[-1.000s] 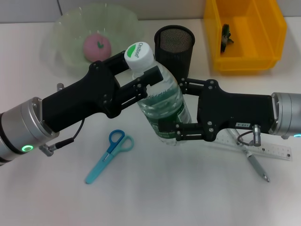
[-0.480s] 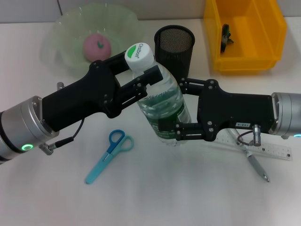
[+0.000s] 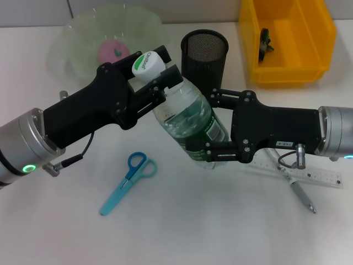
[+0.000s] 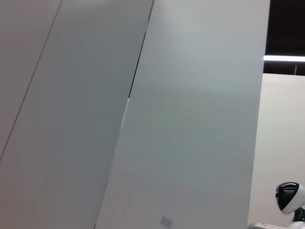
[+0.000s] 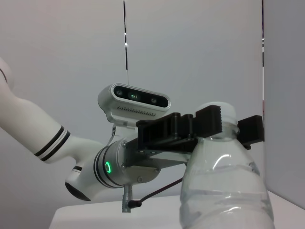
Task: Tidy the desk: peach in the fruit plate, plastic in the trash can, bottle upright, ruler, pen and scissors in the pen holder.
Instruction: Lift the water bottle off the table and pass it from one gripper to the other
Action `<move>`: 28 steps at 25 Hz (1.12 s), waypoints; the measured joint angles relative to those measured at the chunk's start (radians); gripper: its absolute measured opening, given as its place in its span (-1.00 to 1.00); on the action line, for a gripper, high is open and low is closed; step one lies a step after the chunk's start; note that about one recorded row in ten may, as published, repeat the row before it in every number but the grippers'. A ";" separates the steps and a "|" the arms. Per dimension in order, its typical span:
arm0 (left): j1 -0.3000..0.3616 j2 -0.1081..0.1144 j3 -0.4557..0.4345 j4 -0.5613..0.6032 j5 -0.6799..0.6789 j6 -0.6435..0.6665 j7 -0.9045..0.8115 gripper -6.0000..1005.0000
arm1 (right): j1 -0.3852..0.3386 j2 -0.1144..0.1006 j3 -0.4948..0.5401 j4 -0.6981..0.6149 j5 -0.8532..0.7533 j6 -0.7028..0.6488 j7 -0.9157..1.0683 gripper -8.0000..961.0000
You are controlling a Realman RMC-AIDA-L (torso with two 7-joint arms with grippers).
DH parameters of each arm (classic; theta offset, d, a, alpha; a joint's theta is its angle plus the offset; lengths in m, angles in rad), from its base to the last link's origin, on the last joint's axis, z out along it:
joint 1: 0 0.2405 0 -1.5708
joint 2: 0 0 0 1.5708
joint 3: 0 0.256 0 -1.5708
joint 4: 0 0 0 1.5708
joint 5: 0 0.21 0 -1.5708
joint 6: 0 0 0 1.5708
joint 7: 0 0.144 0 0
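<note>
Both grippers hold the clear water bottle point(image 3: 187, 118) above the middle of the desk. It leans with its white cap point(image 3: 145, 63) up and to the left. My left gripper point(image 3: 161, 76) is shut on the bottle's neck just under the cap. My right gripper point(image 3: 218, 128) is shut around its lower body. The right wrist view shows the bottle point(image 5: 224, 191) close up, with the left gripper point(image 5: 228, 125) clamped at its neck. The pink peach point(image 3: 113, 49) lies in the green fruit plate point(image 3: 77, 38). Blue scissors point(image 3: 128, 179), the ruler point(image 3: 317, 176) and the pen point(image 3: 302, 196) lie flat on the desk.
The black mesh pen holder point(image 3: 204, 52) stands right behind the bottle. A yellow bin point(image 3: 287, 61) at the back right holds a dark scrap of plastic point(image 3: 266, 41). The left wrist view shows mostly wall panels.
The left gripper has moved to the left with the bottle's neck, so the bottle leans further over. The right gripper has stayed at the bottle's lower part.
</note>
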 joint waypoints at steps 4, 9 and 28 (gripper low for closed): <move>0.000 0.002 -0.001 0.000 0.000 -0.007 -0.004 -0.11 | 0.000 0.000 0.000 0.000 0.000 0.005 0.000 0.59; -0.003 0.003 0.002 0.000 -0.002 -0.010 -0.009 -0.12 | 0.000 0.000 0.000 -0.003 0.000 0.006 -0.002 0.59; -0.006 0.003 -0.009 0.003 -0.004 -0.011 -0.024 -0.11 | 0.008 0.000 0.009 0.006 0.006 0.018 -0.025 0.59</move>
